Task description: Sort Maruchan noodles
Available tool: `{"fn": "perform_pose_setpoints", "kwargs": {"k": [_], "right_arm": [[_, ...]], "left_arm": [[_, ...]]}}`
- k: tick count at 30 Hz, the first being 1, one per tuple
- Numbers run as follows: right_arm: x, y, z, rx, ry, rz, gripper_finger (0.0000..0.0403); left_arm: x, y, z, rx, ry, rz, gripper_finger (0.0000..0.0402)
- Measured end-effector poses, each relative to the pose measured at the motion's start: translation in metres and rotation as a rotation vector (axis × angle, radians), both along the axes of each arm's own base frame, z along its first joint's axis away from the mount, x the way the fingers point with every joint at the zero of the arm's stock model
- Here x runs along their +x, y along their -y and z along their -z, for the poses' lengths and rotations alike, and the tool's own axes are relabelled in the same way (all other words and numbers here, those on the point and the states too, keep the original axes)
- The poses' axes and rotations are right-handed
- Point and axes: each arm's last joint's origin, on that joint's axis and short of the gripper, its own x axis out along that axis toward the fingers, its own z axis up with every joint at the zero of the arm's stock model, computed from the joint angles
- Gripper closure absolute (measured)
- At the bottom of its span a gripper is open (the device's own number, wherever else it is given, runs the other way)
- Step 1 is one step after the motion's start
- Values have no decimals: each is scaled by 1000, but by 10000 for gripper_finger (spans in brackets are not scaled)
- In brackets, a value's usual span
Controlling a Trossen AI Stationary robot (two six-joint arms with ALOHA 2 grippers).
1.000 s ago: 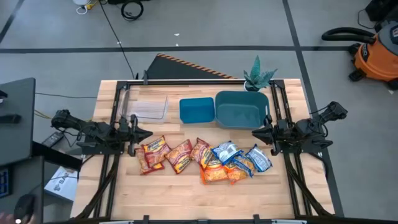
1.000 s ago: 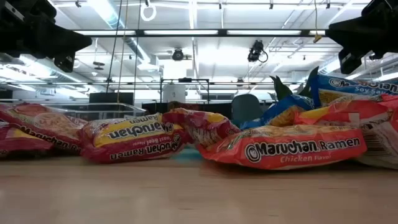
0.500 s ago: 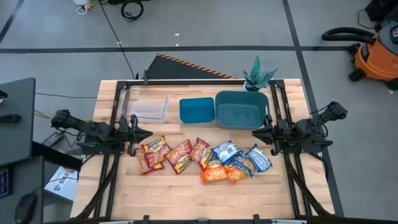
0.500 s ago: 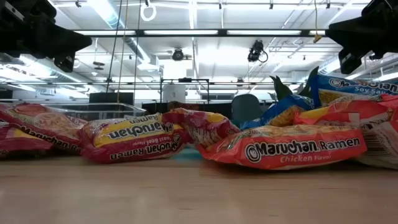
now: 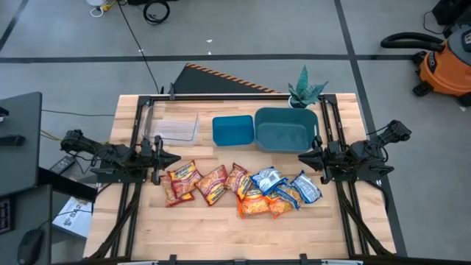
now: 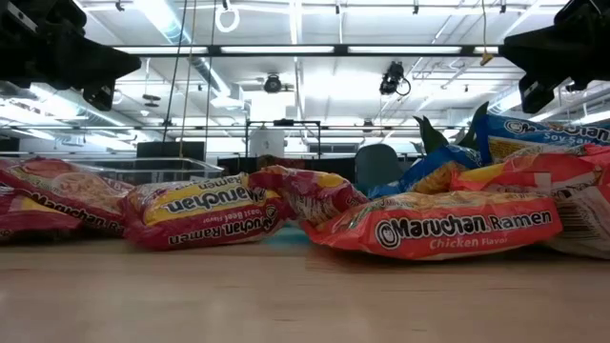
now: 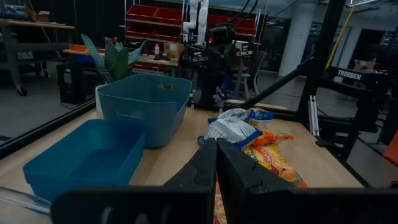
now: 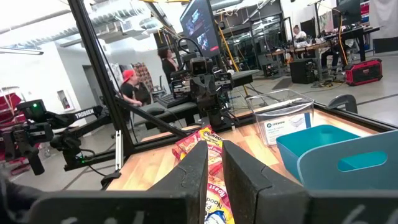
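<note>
Several Maruchan noodle packets lie flat in a row across the middle of the table: red ones point(image 5: 180, 182) on the left, orange ones point(image 5: 254, 202) in the middle, blue-and-white ones point(image 5: 305, 188) on the right, some overlapping. In the low view an orange packet point(image 6: 448, 229) lies nearest. My left gripper point(image 5: 175, 159) hovers shut above the table's left side, just beyond the red packets. My right gripper point(image 5: 300, 156) hovers slightly open at the right side, beyond the blue-and-white packets. The wrist views show the fingers together on the left gripper point(image 7: 216, 152) and slightly apart on the right gripper point(image 8: 214, 158).
Beyond the packets stand a small teal bin point(image 5: 232, 130) and a larger teal bin point(image 5: 285, 129), with a clear plastic tray point(image 5: 175, 126) to their left. A potted plant point(image 5: 305, 90) stands at the far right corner. Bare wood lies along the near edge. People show in the room behind.
</note>
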Motion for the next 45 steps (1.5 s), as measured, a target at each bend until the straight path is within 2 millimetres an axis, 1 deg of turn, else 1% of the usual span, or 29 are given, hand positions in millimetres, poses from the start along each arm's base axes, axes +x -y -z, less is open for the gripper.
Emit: {"fn": "perform_pose_setpoints", "kwargs": {"k": [16,25,29,34,36,41,44,45], "right_arm": [[0,0,0,-1,3,10,349],[-3,2,-13,68,121,22,349],[-5,8,-20,111,183,170,349],[-8,11,-27,83,240,230,349],[-8,12,-29,81,180,258,349],[-8,15,-36,92,-92,306,356],[-5,13,-44,100,-168,262,360],[-3,11,-43,105,-200,239,360]], "left_arm": [[0,0,0,0,0,0,386],[0,0,0,0,0,0,386],[0,0,0,0,0,0,386],[0,0,0,0,0,0,386],[0,0,0,0,1,0,386],[0,0,0,0,0,0,386],[0,0,0,0,0,0,386],[0,0,0,0,0,0,386]]}}
